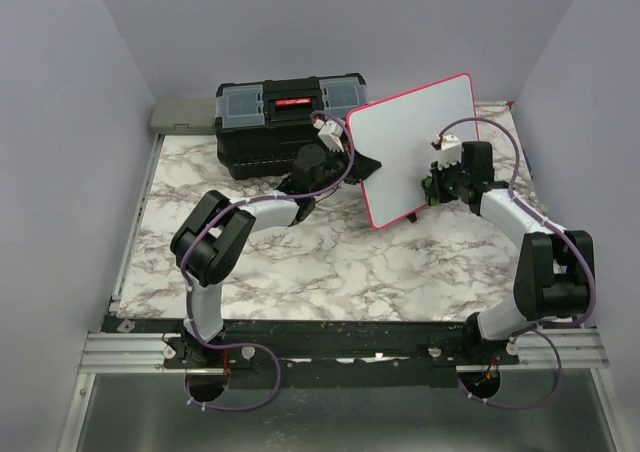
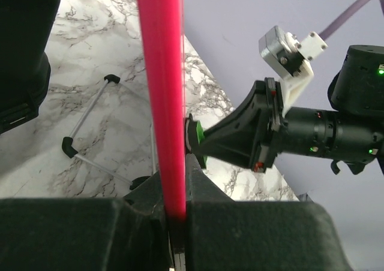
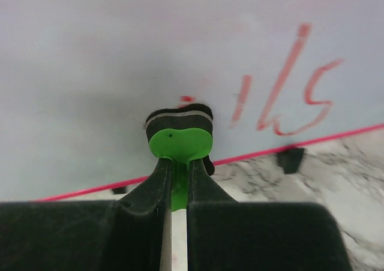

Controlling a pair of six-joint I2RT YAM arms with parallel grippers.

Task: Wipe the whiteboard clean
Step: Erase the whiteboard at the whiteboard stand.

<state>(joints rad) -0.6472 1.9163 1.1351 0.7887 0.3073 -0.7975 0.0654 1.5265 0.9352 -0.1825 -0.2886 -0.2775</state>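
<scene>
The whiteboard [image 1: 415,142] stands tilted on edge at mid-table, white with a pink-red rim. My left gripper [image 1: 352,169] is shut on its left rim, which shows as a red bar [image 2: 161,91] between the jaws in the left wrist view. My right gripper [image 1: 432,185] is shut on a small green eraser [image 3: 180,144], whose black felt pad presses against the board face near the lower edge. Red handwriting [image 3: 282,91] sits on the board [image 3: 120,55] just right of the eraser. The eraser [image 2: 195,140] and the right arm also show in the left wrist view.
A black toolbox [image 1: 285,120] with a red latch stands behind the board at the back of the marble table [image 1: 330,262]. A grey flat object [image 1: 182,115] lies at the back left corner. A wire stand [image 2: 90,136] lies on the table behind the board. Purple walls surround the table.
</scene>
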